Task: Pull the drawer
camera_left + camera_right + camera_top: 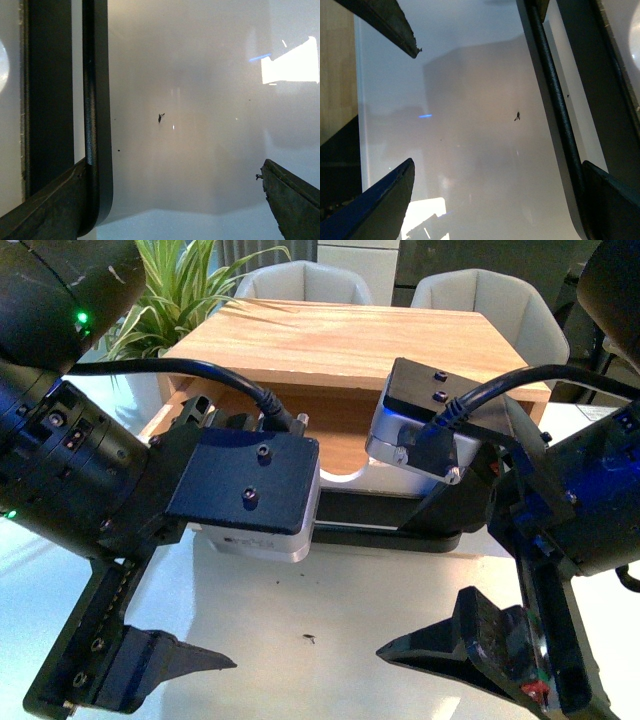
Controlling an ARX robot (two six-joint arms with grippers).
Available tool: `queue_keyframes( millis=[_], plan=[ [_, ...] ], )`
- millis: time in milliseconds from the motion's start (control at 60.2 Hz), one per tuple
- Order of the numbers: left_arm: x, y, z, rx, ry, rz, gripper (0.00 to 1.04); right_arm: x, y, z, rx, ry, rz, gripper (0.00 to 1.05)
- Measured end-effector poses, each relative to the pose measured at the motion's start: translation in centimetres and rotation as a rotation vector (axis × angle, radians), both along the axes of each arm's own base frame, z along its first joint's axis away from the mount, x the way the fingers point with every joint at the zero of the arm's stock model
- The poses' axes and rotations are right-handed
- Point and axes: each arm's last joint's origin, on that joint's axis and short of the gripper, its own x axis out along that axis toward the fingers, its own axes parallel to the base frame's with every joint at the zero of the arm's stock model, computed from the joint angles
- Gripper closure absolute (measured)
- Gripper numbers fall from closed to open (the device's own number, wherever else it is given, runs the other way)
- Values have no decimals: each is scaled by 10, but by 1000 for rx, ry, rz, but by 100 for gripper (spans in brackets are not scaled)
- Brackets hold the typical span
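Gripping the white-fronted wooden drawer [340, 452] squarely by its long black bar handle [380, 532] matters — both arms' jaws gape open, each with one finger hooked behind the bar.

Bright daylight. Surface [350, 590] washed out near 3 o'clock in front view; wrist views show soft shadows and glare.

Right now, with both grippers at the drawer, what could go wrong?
The left gripper and right gripper stand open, neither clamped on the black bar handle, so a pull may slip off. The two arms crowd side by side in the front view; shifting either could make them collide.
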Motion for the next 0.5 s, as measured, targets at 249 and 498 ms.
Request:
queue_keyframes(
  millis=[249, 498],
  plan=[
    [-14, 5, 25, -269, -24, 96, 7, -10, -15, 34, 98, -87, -88, 9],
    [-30, 29, 58, -540, -234, 410, 7, -34, -39, 64, 299, -307, -282, 9]
  ],
)
